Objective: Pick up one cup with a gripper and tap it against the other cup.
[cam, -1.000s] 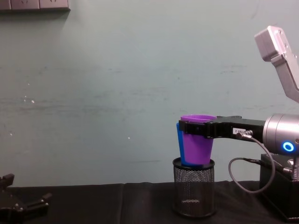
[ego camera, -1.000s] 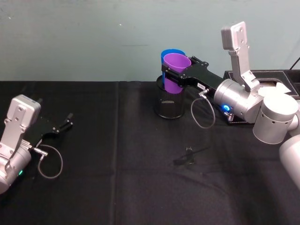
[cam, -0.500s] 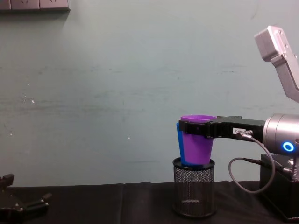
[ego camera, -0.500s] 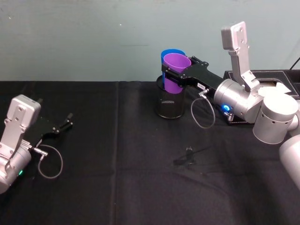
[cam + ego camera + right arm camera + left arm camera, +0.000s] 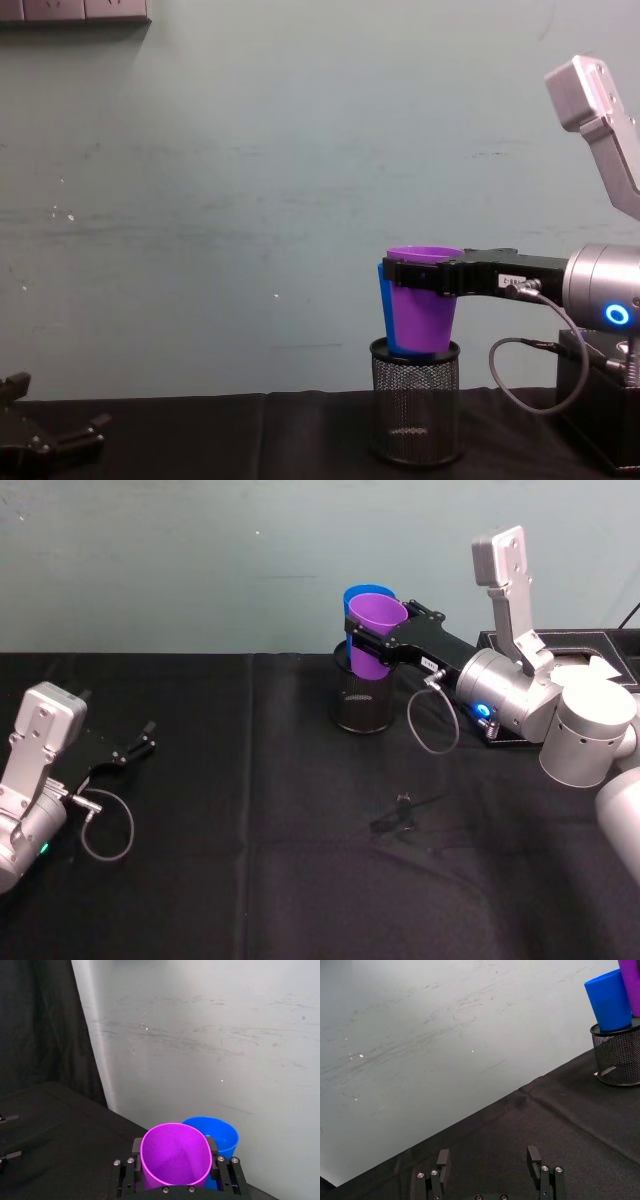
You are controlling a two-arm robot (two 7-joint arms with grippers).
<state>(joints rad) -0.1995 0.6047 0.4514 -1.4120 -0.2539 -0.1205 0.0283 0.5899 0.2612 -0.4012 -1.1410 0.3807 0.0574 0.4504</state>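
Head view: we logged our right gripper (image 5: pixel 378 632) clamped round the purple cup (image 5: pixel 366 665), just beside the blue cup (image 5: pixel 360 593) on top of the mesh holder (image 5: pixel 360 708); left gripper (image 5: pixel 148 736) parked, fingers apart.

left gripper (image 5: pixel 488 1156): two black fingers (image 5: pixel 534 1156) spread wide apart, nothing between them, hanging just over the cloth
black tablecloth (image 5: pixel 520 1130): pretty much flat, with one crease running across it
blue cup (image 5: pixel 608 1000): way off past the gripper, sat upright on top of the mesh holder
black wire-mesh pen holder (image 5: pixel 619 1057): stood on the cloth
purple cup (image 5: pixel 632 980): just a sliver, right beside the blue one
wall (image 5: pixel 445 1035): pale, scuffed up
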